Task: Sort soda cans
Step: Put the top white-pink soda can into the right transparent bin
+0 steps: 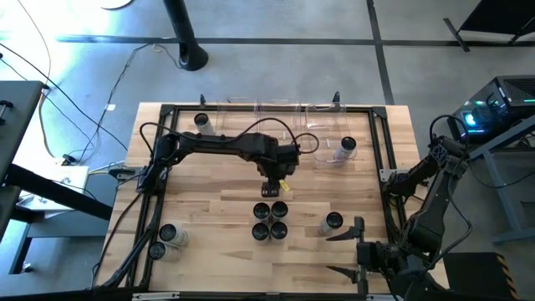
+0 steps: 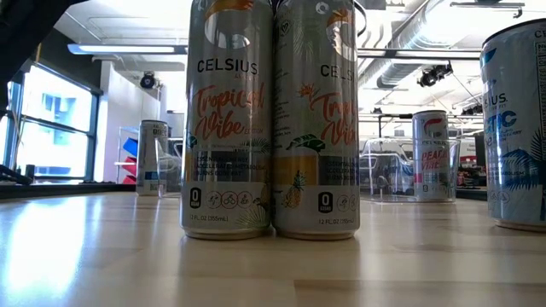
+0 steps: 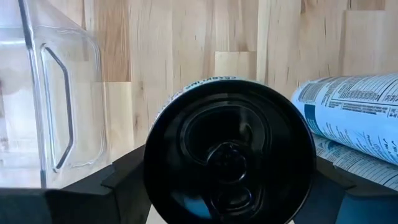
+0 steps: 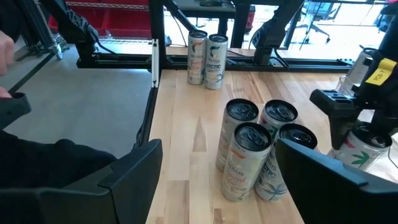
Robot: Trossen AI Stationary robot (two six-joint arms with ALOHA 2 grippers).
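Waiting claw: the right gripper (image 1: pixel 328 253) sits at the near right edge of the table (image 1: pixel 209 188), fingers spread wide and empty.
Near left corner: two cans (image 4: pixel 196 56) stand upright side by side, well apart from everything else.
Lone can: one can (image 1: pixel 333 221) stands between the right gripper and the middle group, touching neither.
Middle group: four cans (image 4: pixel 250 149) stand upright in a tight square at the centre of the table; the low view shows the front two touching, both printed with tropical leaves.
Working claw: the left gripper (image 1: pixel 276 186) hangs just behind that square, its arm reaching in from the left side.
Its grip: clenched on a can (image 3: pixel 229 158), one dark finger against each side, the can's dark top facing the wrist camera.
Held can's place: upright, just beside the back row of the square. Whether its base touches the wood, I cannot tell.
Far right: one red-and-white can (image 2: pixel 431 156) stands upright by a clear bin (image 3: pixel 56 112). Whether it is inside or beside the bin, I cannot tell.
Far left corner: a single can (image 1: pixel 201 120) stands alone.
Far edge: more clear bins (image 1: pixel 251 109) line the edge.
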